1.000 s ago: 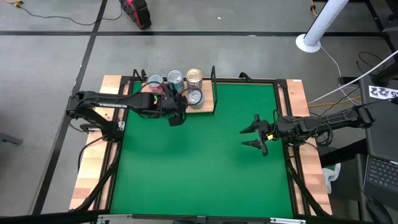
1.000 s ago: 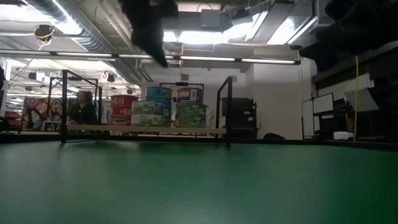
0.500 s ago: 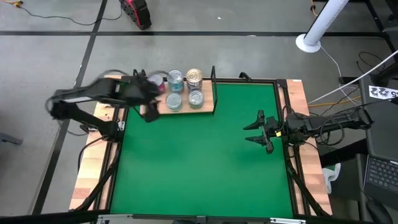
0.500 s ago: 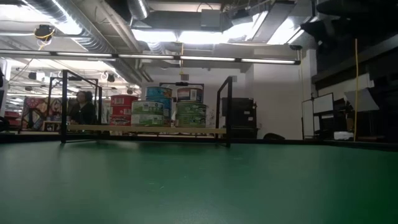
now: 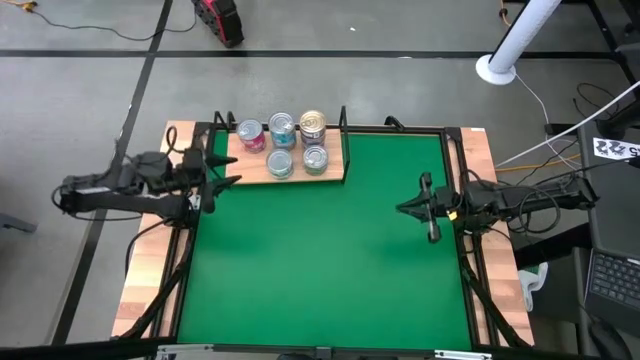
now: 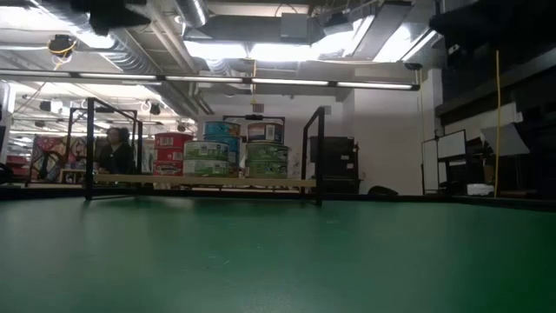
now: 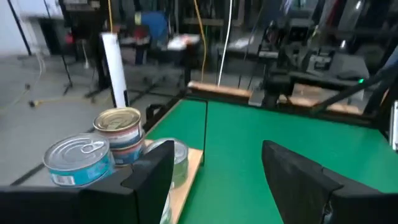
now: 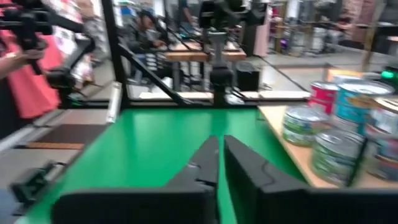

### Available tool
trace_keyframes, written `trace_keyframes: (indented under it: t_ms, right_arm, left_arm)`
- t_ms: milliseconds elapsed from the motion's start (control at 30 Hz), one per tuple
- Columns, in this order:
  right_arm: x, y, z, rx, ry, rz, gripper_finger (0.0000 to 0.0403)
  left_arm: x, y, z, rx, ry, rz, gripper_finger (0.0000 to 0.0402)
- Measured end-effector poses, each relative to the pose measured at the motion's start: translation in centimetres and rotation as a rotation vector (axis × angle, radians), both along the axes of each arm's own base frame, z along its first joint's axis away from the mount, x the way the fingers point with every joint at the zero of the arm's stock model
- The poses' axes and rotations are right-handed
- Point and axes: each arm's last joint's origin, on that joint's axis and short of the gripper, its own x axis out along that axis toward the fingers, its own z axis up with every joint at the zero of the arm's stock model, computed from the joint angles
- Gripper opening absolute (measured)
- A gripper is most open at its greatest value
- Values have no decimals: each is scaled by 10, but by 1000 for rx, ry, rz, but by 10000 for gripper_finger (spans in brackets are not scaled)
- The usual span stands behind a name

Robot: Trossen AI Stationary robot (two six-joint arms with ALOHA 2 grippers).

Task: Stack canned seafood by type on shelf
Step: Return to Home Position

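Canned seafood [image 5: 283, 145] sits on the wooden shelf [image 5: 248, 168], far-left on the table. The high view shows only five round lids, four silver and one gold. The low view shows stacked tins with red, green-white and teal labels, text unreadable. Left hand [image 5: 228, 170] is open, beside the shelf's left end. Right hand [image 5: 405, 208] is closed and empty, near the table's right edge.

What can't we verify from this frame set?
- High view: lower tins of the canned seafood, hidden under top lids.
- Low view: back-row stacks on the shelf, partly covered by front stacks.
- Left wrist view: nearest tin, partly behind the left gripper.
- Right wrist view: label text, blurred; rightmost tins cut by the edge.
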Motion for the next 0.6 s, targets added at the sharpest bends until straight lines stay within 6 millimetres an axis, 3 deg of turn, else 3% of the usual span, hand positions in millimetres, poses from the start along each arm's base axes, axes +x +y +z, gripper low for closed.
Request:
trace_keyframes:
  t_ms: [100, 267, 400, 600]
  right_arm:
    - [-2, -2, -3, -13, 33, -57, 6]
    - [-10, -4, -9, -14, 99, -68, 22]
    - [-16, -5, -13, 36, 96, -70, 15]
    - [-19, -5, -36, 46, 86, -62, 5]
  left_arm:
    - [-4, 0, -34, 15, -71, -2, 239]
    - [-10, 0, -72, 22, -168, -3, 239]
    - [-15, -1, -89, 25, -238, -2, 239]
    - [-8, 0, -107, 26, -187, -2, 239]
